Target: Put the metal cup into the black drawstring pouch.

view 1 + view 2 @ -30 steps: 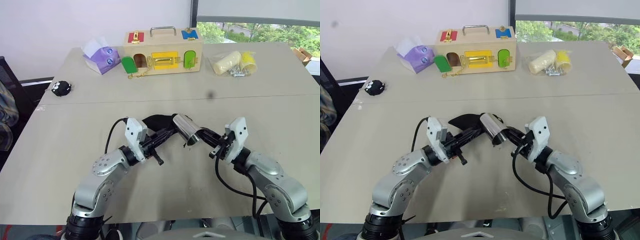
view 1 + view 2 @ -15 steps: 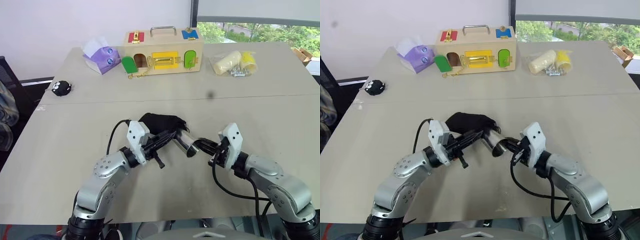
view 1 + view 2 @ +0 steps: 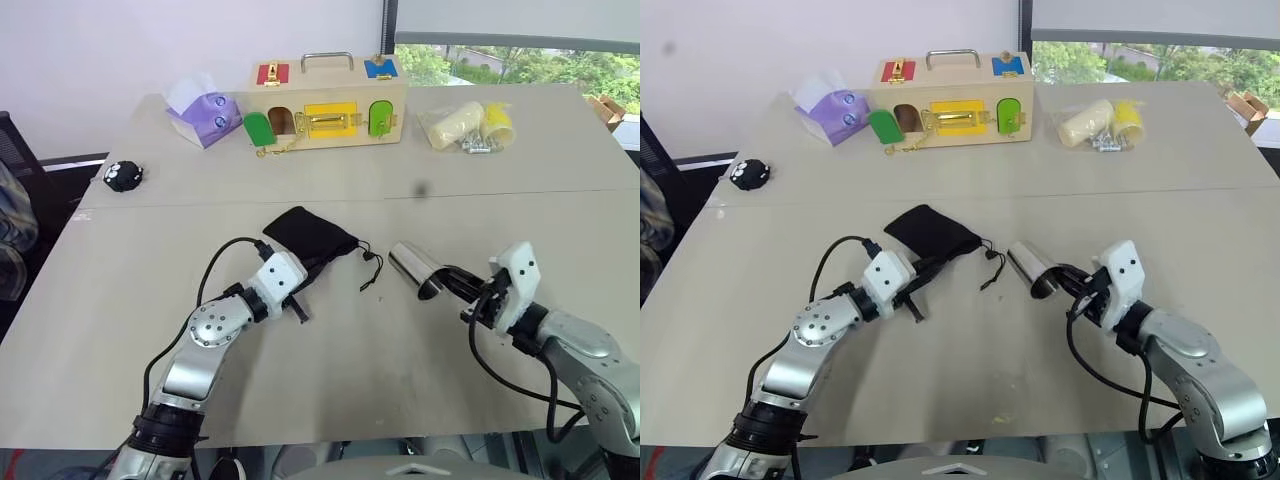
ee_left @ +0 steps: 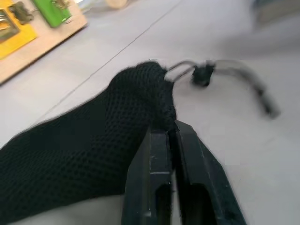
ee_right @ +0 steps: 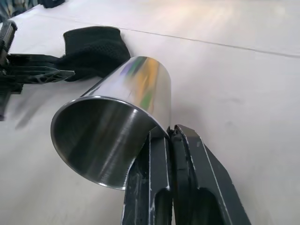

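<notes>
The metal cup (image 3: 417, 268) hangs tipped on its side over the table (image 3: 400, 340) in my head views, its rim pinched by the right gripper (image 3: 462, 287) and its closed base aimed toward the black drawstring pouch (image 3: 305, 238). The pouch lies flat on the table, well apart from the cup, with its cord (image 3: 368, 266) trailing out between the two. My left gripper (image 3: 300, 278) sits low at the pouch's near edge. At the far side of the table I see a wooden latch box (image 3: 325, 100), a purple tissue pack (image 3: 205, 113), a bagged yellow roll (image 3: 452, 125) and a small black-and-white toy (image 3: 122, 176), none of them in my way.

From the left wrist, the black fingers (image 4: 161, 159) stand almost together with a fold of the pouch's mesh fabric (image 4: 93, 140) at their tips; I cannot tell whether they clamp it or merely touch it. The cord's toggle bead (image 4: 202, 77) lies just beyond.

From the right wrist, the fingers (image 5: 161, 159) are clamped together on the cup's wall at the rim (image 5: 93, 140), which keeps the open mouth facing me. I judge the cup is not yet inside, and the pouch's mouth needs opening first.
</notes>
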`<act>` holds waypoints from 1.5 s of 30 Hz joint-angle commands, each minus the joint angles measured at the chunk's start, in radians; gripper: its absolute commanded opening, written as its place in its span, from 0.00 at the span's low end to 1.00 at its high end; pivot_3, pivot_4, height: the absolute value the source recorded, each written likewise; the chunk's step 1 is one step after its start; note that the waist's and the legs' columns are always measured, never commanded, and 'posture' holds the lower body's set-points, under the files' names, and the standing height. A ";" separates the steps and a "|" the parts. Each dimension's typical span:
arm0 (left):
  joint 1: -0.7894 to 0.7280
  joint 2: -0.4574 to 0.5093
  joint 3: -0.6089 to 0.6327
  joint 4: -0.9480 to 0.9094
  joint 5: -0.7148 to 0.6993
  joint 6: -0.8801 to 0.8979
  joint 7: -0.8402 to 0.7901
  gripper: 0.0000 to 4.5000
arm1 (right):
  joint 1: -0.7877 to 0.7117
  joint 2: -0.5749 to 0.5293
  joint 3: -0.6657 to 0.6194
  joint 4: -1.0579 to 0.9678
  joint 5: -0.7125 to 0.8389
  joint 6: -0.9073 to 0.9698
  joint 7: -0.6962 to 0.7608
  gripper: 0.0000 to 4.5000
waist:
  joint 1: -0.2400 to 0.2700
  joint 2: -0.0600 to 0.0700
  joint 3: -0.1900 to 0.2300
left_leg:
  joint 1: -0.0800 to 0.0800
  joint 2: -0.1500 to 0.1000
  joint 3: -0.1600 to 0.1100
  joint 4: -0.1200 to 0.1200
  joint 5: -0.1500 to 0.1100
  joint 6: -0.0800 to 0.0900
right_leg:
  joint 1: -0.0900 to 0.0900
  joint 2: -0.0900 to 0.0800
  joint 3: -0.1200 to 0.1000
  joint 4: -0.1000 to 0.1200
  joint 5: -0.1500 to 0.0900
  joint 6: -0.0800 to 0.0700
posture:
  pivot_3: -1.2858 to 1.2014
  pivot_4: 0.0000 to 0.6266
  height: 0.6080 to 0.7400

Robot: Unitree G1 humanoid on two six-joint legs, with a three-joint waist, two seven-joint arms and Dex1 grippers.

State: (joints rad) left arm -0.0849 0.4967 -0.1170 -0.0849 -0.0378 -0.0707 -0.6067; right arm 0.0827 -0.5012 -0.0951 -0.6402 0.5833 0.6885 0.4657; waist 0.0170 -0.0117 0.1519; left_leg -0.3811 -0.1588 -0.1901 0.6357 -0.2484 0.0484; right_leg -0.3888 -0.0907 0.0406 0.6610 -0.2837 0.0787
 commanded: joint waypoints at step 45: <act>0.012 -0.324 0.060 -0.176 0.195 0.200 0.386 0.01 | 0.021 -0.102 0.007 -0.128 0.086 0.004 0.031 0.00 | 0.009 -0.002 -0.001 | -0.001 0.000 0.001 0.003 0.000 0.000 | 0.000 0.000 -0.001 0.001 0.002 0.003 | 0.52 0.24 1.00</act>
State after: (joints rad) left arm -0.0511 0.1883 -0.0684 -0.1871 0.2258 0.0894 -0.1996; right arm 0.1234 -0.5981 -0.0998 -0.7294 0.6756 0.6947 0.5073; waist 0.0262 -0.0136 0.1512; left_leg -0.3823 -0.1589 -0.1896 0.6396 -0.2484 0.0488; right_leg -0.3888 -0.0904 0.0390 0.6625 -0.2819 0.0816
